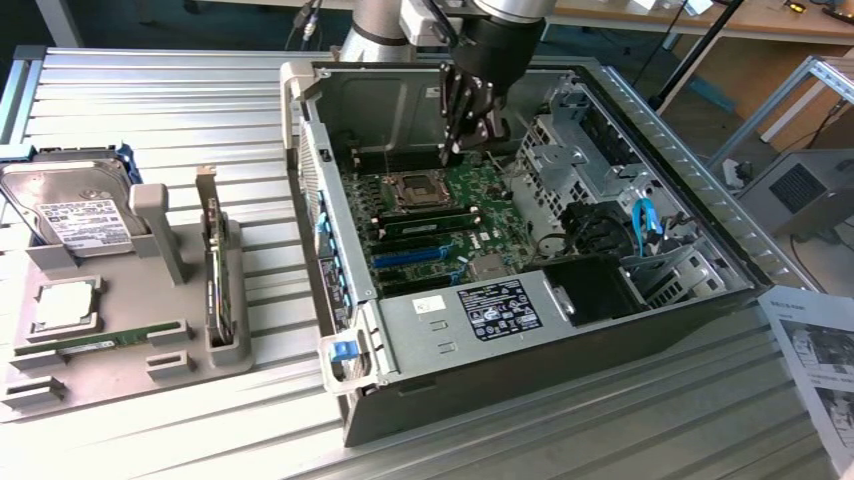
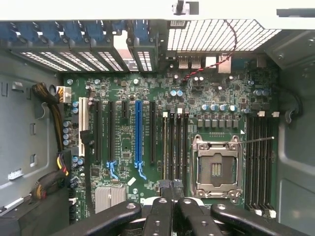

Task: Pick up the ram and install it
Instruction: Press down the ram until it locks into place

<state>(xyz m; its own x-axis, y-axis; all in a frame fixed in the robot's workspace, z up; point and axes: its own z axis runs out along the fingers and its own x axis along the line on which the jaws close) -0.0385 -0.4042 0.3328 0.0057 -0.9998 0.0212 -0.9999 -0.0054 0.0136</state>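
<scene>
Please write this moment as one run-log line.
gripper | shut, above motherboard inside computer case | ram lying on tray

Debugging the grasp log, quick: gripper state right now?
Gripper: shut, fingertips together above the motherboard, nothing visible between them. A ram lies on the tray.

Thin green ram (image 1: 100,341), flat in tray (image 1: 127,372)
</scene>
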